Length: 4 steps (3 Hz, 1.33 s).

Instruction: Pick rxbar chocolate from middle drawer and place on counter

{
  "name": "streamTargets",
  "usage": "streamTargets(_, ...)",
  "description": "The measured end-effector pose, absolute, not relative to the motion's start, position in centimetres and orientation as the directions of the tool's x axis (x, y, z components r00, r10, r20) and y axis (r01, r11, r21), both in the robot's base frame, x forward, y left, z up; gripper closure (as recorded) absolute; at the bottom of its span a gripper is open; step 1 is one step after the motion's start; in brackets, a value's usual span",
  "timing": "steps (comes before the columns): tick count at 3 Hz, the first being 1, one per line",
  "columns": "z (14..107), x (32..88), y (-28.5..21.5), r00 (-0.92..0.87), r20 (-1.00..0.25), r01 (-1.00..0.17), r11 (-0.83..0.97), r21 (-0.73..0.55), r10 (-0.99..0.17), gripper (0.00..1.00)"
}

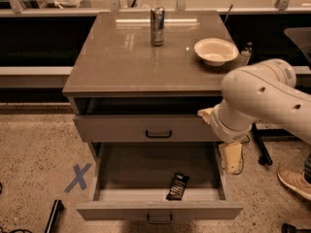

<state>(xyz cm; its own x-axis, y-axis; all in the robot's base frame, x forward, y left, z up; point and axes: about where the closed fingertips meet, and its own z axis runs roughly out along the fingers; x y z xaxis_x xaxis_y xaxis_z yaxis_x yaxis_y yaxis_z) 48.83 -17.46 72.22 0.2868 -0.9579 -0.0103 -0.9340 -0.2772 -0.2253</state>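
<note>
The rxbar chocolate (178,186) is a small black wrapped bar lying at the front right of the middle drawer (158,211), which is pulled wide open. The counter (121,62) is the glossy grey-brown top of the cabinet. My gripper (232,157) hangs from the white arm (262,103) beside the drawer's right wall. It is to the right of the bar and a little above it, and holds nothing that I can see.
A silver-blue can (157,25) and a white bowl (215,50) stand on the counter. The top drawer (159,129), with a black handle, is slightly open. A blue X (77,177) marks the floor at left. A shoe (294,181) is at the right.
</note>
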Motion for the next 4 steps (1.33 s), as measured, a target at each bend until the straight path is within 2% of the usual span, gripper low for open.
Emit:
streamTargets(1,71.6,49.9,-17.3,0.361,-0.007,-0.899,-0.347,-0.267,-0.932,0.0)
streamTargets(2,71.5,49.6,-17.2,0.361,0.026,-0.896,-0.355,-0.265,-0.932,0.0)
streamTargets(3,68.6,49.2,-15.4,0.436,-0.026,-0.876,-0.417,-0.243,-0.9,0.0)
streamTargets(4,65.1,47.7,-13.1,0.62,-0.028,-0.764,-0.595,-0.25,-0.784,0.0)
